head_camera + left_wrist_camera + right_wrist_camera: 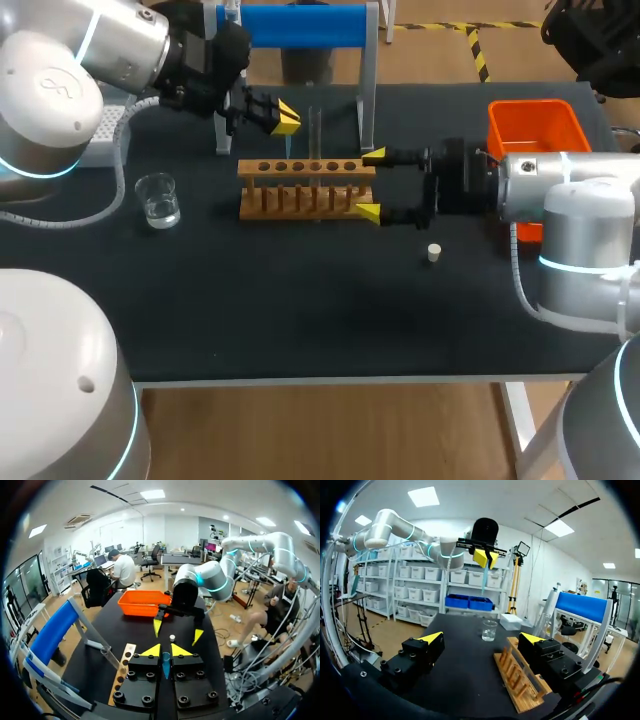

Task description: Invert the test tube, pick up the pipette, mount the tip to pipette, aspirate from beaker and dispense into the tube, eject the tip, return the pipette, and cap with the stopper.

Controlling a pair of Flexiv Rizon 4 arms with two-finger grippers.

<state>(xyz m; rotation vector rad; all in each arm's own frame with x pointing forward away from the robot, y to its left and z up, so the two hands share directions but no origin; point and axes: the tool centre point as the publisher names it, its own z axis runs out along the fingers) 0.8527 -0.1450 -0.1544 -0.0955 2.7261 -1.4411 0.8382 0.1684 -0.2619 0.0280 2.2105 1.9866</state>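
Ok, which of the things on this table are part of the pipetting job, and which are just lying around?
Job: pipette tip in the left gripper, pipette, tube, rack, beaker, stopper, stand, tip box.

Lying about: bin. The task doesn't name it, though the bin may take the ejected tip.

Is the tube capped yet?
Uncapped: the stopper lies on the table, apart from the tube standing in the rack.
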